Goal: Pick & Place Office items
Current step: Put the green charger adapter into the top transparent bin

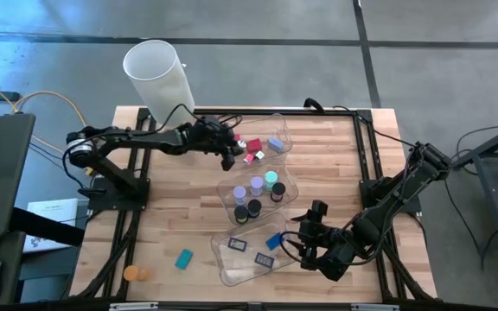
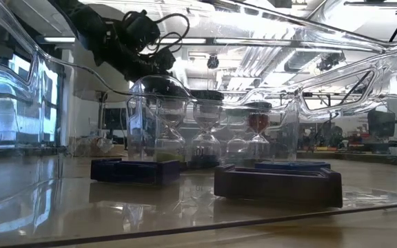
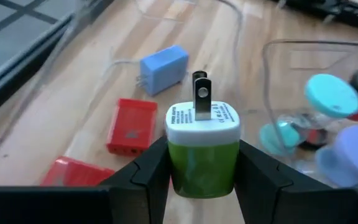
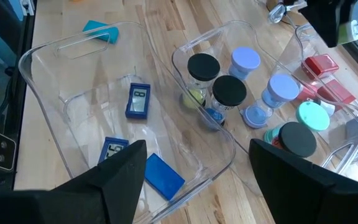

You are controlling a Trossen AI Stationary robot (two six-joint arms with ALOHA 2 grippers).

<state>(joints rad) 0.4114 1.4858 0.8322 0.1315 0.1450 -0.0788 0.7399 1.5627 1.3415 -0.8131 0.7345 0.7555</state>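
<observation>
- The left gripper (image 3: 201, 171) is clamping a green-and-white plug adapter (image 3: 202, 148) above the far tray (image 1: 282, 131) holding red adapters (image 3: 131, 125).
- The right gripper (image 4: 194, 171), fingers spread and empty, is hovering over the near tray (image 4: 55, 53).

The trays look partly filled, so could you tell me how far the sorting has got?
Done: three trays hold sorted pieces, including hourglass timers. In hand: the left gripper holds a green charger over the far tray. Left: a teal piece and an orange one lie loose on the table. The right gripper hovers open.
</observation>
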